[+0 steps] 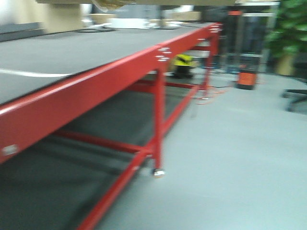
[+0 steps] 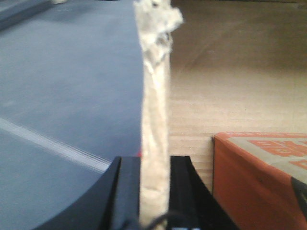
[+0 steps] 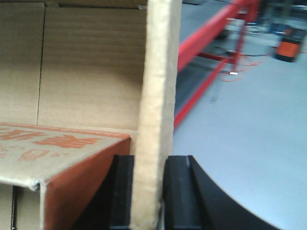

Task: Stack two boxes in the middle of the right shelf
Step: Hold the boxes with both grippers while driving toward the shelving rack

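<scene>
**Open box held by both walls, shelf not in sight**

The left gripper (image 2: 154, 187) is clamped narrow on one upright wall of an open tan box (image 2: 230, 86). Its black fingers (image 2: 127, 191) press against either face of the ragged cardboard edge. The right gripper (image 3: 148, 187) pinches the opposite wall the same way. The box therefore hangs between the two arms, resting on nothing as far as these views tell, with an orange-printed carton (image 3: 62, 143) lying inside it. Beside and below runs a red-framed table (image 1: 96, 91) with a dark grey top (image 1: 72, 52), and bare floor (image 1: 230, 158) lies to its right. The front view is smeared, possibly because the base is rolling.

I read this as the carrying step for one box. The shelf appears in no view, and I see other boxes on the table. The next move calls for bringing the rack into sight while keeping both grips even, so the thin walls neither tear nor fold. The box should then be lowered level onto the middle tier before either grip lets go
</scene>
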